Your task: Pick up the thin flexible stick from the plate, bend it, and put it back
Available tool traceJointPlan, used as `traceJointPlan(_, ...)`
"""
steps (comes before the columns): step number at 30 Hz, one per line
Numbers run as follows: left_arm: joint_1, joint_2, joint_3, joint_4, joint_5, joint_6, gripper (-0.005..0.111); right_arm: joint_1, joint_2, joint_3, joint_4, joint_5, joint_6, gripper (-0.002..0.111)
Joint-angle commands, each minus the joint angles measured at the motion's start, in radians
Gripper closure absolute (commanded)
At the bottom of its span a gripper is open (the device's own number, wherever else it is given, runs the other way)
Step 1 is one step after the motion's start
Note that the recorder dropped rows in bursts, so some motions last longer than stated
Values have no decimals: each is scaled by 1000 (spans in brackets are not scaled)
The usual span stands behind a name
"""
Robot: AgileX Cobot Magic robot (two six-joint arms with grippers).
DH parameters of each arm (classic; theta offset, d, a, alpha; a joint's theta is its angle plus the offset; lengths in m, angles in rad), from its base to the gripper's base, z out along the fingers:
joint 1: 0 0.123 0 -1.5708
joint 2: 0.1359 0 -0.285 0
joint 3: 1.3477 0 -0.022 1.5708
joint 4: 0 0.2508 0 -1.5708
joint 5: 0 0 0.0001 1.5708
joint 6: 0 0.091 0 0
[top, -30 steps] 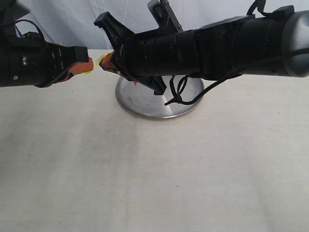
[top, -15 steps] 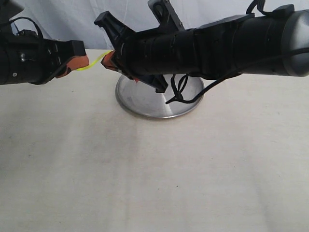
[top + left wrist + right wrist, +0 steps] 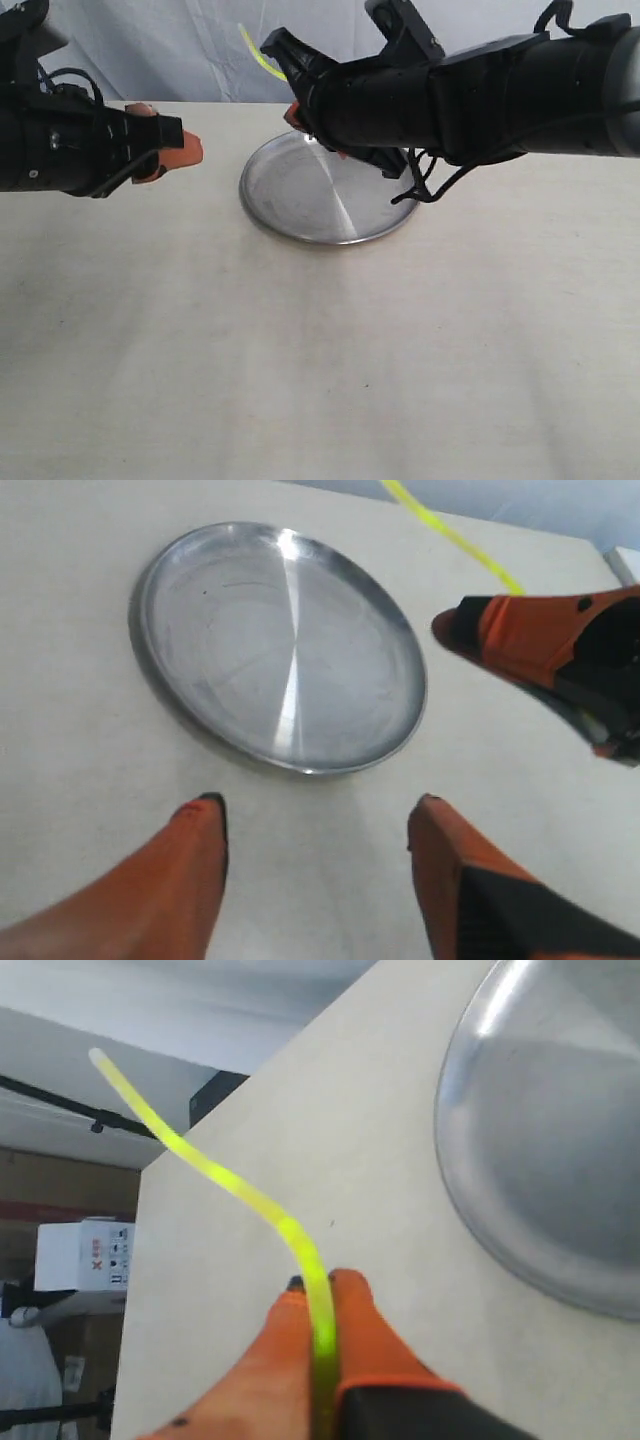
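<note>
My right gripper (image 3: 320,1285) is shut on the thin flexible stick (image 3: 215,1175), a yellow-green straw with a bend, sticking out past the fingertips. In the exterior view the stick (image 3: 256,50) points up and left from the right gripper (image 3: 292,112), held above the far left rim of the plate (image 3: 300,190). The steel plate (image 3: 250,640) has nothing on it. My left gripper (image 3: 315,805) is open with nothing between its orange fingers, hovering over the table left of the plate (image 3: 560,1130). In the exterior view the left gripper (image 3: 185,148) stands well apart from the stick.
The beige tabletop (image 3: 320,350) stretches toward the front. A pale cloth backdrop (image 3: 180,50) hangs behind the table's far edge. The right arm's black cable loop (image 3: 420,180) dangles over the plate's right side.
The left gripper let go of the stick and opened, staying left. The right gripper moved right with the stick, which now points upward; the plate is uncovered.
</note>
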Motion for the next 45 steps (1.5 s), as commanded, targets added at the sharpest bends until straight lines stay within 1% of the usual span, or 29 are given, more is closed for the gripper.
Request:
traceJointPlan(1, -4, -2, 10, 289, 62, -299, 55, -99, 35, 3, -107, 3, -22, 109)
traceJointPlan(2, -4, -2, 10, 306, 84, -324, 55, -138, 60, 3, -126, 28, -22, 109)
traceJointPlan(5, -4, -2, 10, 306, 138, -324, 55, -205, 129, -4, -173, 90, -22, 109)
traceJointPlan(7, -4, -2, 10, 306, 171, -324, 55, -227, 164, -22, -187, 137, -22, 102)
traceJointPlan(9, -4, -2, 12, 306, 184, -324, 55, -233, 189, -51, -189, 159, -32, 87)
traceJointPlan(12, -4, -2, 12, 313, 207, -324, 55, -233, 217, -108, -190, 151, -39, 59)
traceJointPlan(14, -4, -2, 12, 339, 223, -324, 55, -233, 233, -147, -194, 139, -41, 51)
traceJointPlan(16, -4, -2, 12, 364, 242, -324, 55, -233, 244, -183, -217, 139, -41, 50)
traceJointPlan(20, -4, -2, 12, 440, 293, -353, 55, -233, 228, -222, -262, 208, -41, 50)
traceJointPlan(21, -4, -2, 12, 458, 298, -375, 55, -233, 213, -222, -278, 226, -41, 52)
traceJointPlan(22, -4, -3, 12, 483, 298, -398, 56, -233, 195, -219, -305, 252, -41, 56)
traceJointPlan(24, -4, -7, 12, 494, 298, -409, 62, -233, 153, -212, -405, 307, -41, 74)
traceJointPlan(26, -4, -21, 12, 496, 289, -409, 79, -233, 102, -202, -544, 379, -29, 102)
traceJointPlan(27, -4, -36, 20, 496, 266, -409, 89, -235, 69, -193, -632, 420, 3, 108)
traceJointPlan(28, -4, -56, 32, 487, 232, -409, 99, -236, 33, -179, -730, 457, 54, 108)
traceJointPlan(29, -4, -81, 47, 486, 205, -409, 107, -236, -7, -161, -840, 485, 122, 109)
traceJointPlan(33, -4, -208, 118, 486, 63, -406, 106, -236, -215, -22, -1246, 508, 408, 109)
traceJointPlan(35, -4, -273, 148, 472, -10, -406, 106, -236, -319, 52, -1349, 508, 470, 109)
traceJointPlan(39, -4, -373, 187, 480, -76, -400, 106, -236, -590, 216, -1385, 485, 477, 109)
traceJointPlan(42, -4, -399, 189, 465, -71, -400, 106, -236, -756, 284, -1385, 460, 477, 109)
traceJointPlan(45, -4, -408, 189, 482, -77, -400, 106, -236, -862, 299, -1383, 474, 477, 109)
